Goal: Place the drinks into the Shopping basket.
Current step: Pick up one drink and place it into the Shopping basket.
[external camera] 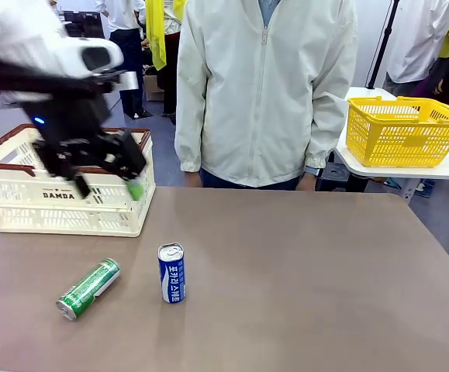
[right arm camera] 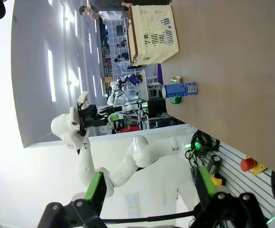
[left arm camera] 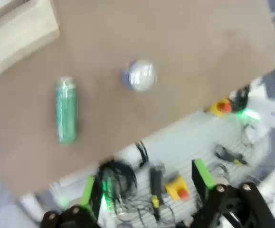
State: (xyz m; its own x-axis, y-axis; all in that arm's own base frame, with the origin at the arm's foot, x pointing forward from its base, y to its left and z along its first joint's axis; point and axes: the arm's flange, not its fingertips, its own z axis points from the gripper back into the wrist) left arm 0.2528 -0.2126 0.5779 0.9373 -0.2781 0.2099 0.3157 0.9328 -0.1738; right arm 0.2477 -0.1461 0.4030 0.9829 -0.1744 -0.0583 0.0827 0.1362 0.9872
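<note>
brown table (external camera: pixel 325 271), green can (external camera: pixel 89 289) lying beside upright blue can (external camera: pixel 172 273), left gripper (external camera: pixel 108 186) and right gripper (right arm camera: pixel 150 187) spread, empty

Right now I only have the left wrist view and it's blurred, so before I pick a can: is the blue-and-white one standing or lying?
Observer: The blue-and-white can stands upright, silver top up. The green can lies on its side to its left.
Operator: Where does my left gripper hang?
Observer: The left gripper hangs in front of the near wall of the Shopping basket, raised off the table, jaws open.
Operator: Is the right arm free?
Observer: The right gripper is back past the table's near edge, jaws open, nothing between them.
</note>
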